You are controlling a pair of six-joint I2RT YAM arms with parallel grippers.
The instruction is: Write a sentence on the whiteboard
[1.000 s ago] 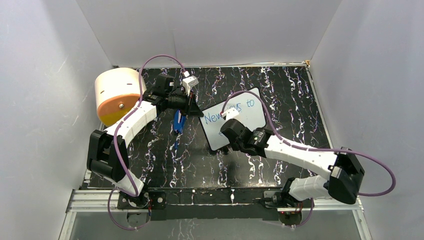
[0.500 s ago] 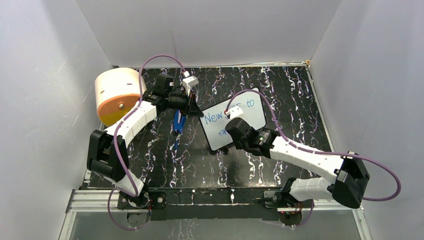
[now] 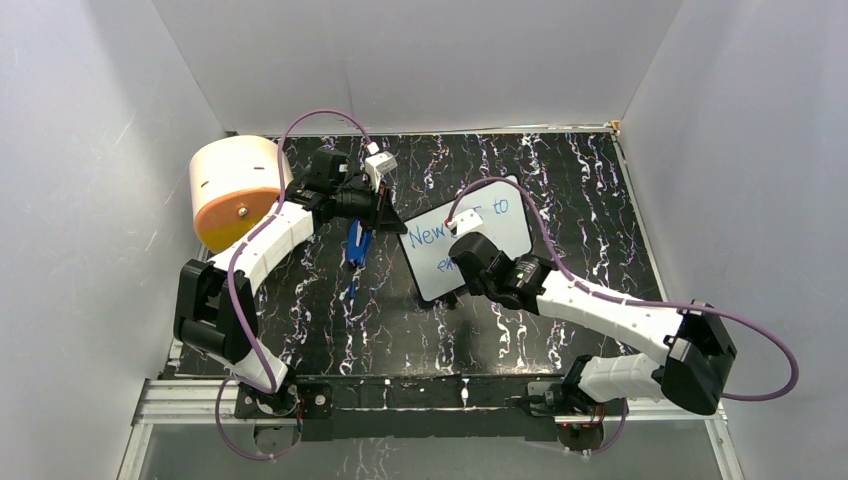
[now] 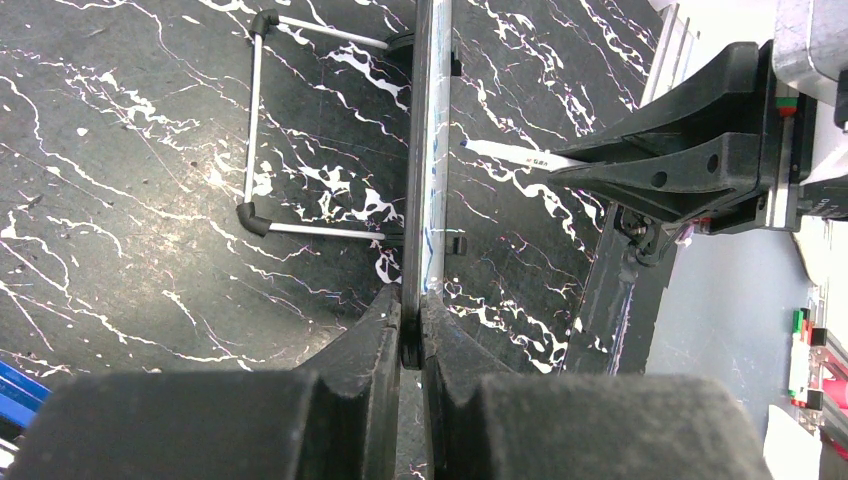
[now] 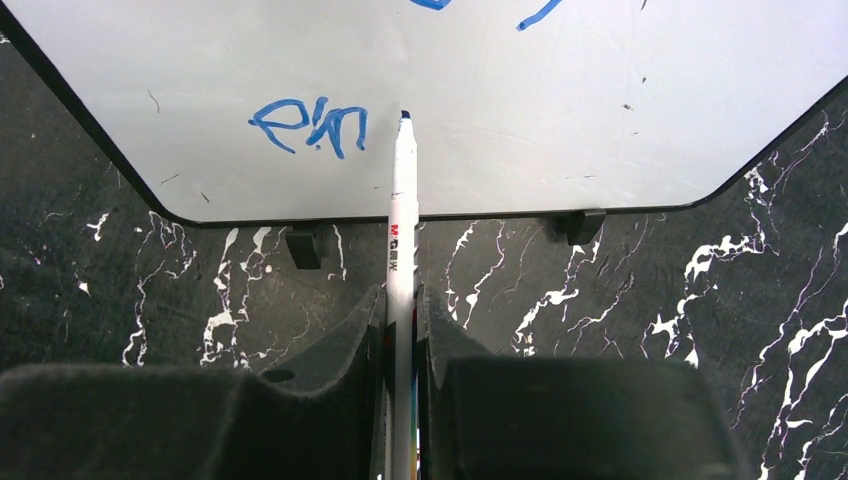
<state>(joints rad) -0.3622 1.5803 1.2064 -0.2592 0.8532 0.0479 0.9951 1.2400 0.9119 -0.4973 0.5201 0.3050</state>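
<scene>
One whiteboard (image 3: 510, 240) stood mid-surface (image 3: 570, 170); left end effector (image 4: 410, 310) clamped its edge. Right end effector (image 5: 402, 300) pinched marker (image 5: 403, 200), tip beside sentence (image 5: 310, 125). Right arm (image 3: 600, 305) hid middle words. Orange drum (image 3: 235, 190), blue item (image 3: 358, 245) sat leftward.

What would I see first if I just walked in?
The right gripper pinches a white marker, its tip at the whiteboard beside blue writing. The left gripper clamps the board's edge. A big peach drum sits at the far left of the black table.
</scene>
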